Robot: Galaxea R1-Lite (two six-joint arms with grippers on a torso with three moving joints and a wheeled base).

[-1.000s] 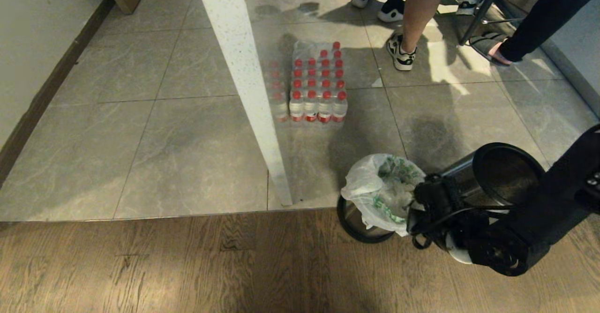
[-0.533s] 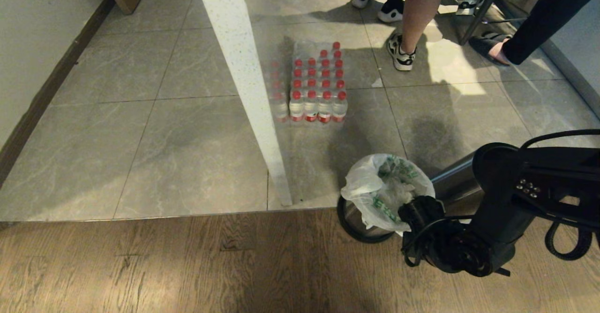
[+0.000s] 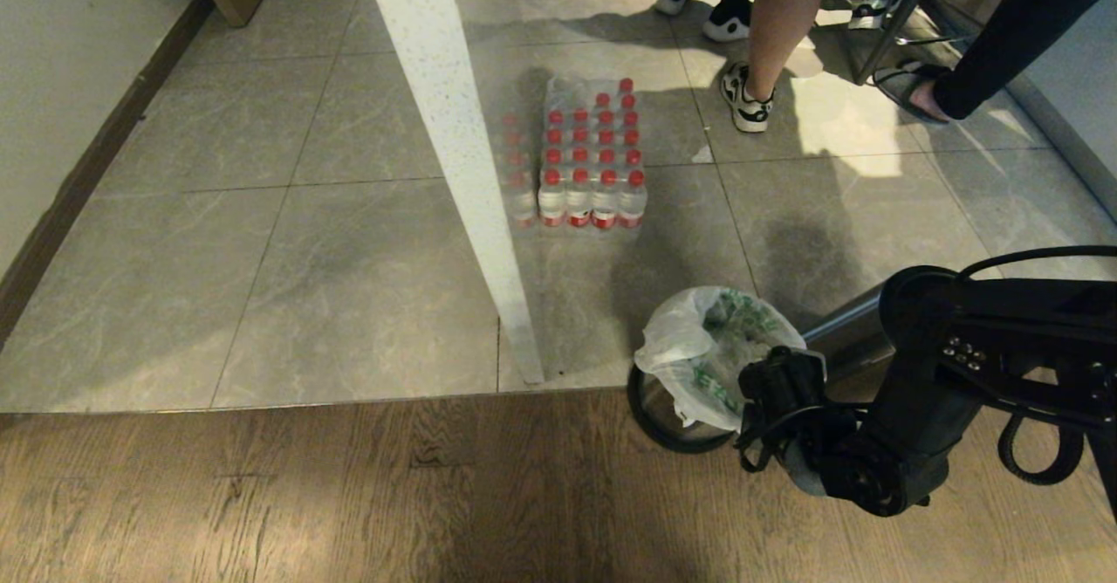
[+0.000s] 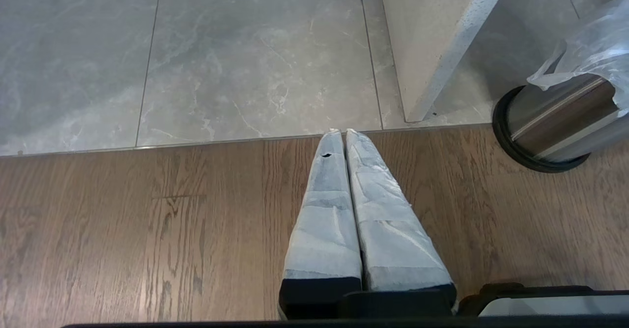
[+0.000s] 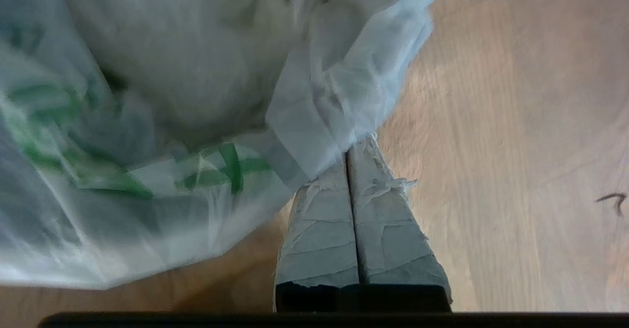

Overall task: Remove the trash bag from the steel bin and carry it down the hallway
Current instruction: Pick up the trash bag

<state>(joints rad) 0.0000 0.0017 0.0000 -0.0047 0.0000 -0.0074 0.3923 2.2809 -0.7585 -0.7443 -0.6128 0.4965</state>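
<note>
The steel bin (image 3: 668, 413) stands where the wood floor meets the grey tiles; its black base ring and brushed side also show in the left wrist view (image 4: 545, 131). The trash bag (image 3: 702, 343), thin white film with green print, bulges over the bin's top. My right gripper (image 3: 764, 382) sits at the bag's near right side. In the right wrist view its taped fingers (image 5: 350, 149) are shut, with a fold of the trash bag (image 5: 196, 97) pinched at the tips. My left gripper (image 4: 341, 132) is shut on nothing, parked low over the wood floor left of the bin.
A white speckled post (image 3: 462, 155) stands left of the bin. A shrink-wrapped pack of red-capped bottles (image 3: 589, 155) lies on the hallway tiles beyond it. People's legs (image 3: 768, 42) stand at the back. A second steel cylinder (image 3: 846, 339) shows behind my right arm.
My right arm has swung across the right of the view and now covers the steel cylinder there. Its gripper has moved a little lower at the bag. The bag has barely moved.
</note>
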